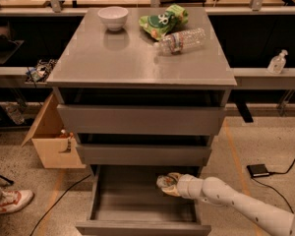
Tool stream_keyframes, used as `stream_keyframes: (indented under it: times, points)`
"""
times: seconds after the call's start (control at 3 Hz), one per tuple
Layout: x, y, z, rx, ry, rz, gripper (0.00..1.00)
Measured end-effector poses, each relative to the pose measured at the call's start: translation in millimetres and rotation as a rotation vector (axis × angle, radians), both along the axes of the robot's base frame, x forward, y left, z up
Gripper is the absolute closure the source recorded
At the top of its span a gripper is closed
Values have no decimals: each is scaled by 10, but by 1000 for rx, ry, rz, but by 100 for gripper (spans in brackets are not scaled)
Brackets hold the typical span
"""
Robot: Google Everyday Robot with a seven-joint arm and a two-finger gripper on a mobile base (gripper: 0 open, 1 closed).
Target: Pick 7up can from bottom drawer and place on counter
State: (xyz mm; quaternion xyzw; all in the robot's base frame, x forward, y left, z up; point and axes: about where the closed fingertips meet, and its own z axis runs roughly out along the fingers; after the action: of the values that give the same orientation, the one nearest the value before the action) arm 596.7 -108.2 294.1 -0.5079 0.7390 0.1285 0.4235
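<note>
My gripper [171, 185] meets the small white-green aluminium 7up can [163, 180] near the back right corner of the grey bottom drawer [120, 208]; I cannot tell its grip, so I'd confirm hold before raising to the flat grey counter [123, 58].

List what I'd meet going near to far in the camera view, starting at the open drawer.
bottom drawer → hand inside it, at the 7up can → counter → water bottle → bowl
</note>
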Motion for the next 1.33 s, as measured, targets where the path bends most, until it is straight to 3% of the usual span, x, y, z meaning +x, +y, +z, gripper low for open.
stream_keyframes:
  times: [0.33,0.67,1.33]
  points:
    - [-64,-528,734,-92,-124,-111,100]
    - [-161,-515,953,-132,-174,-120,100]
    - [-166,-438,950,-109,-173,-100,100]
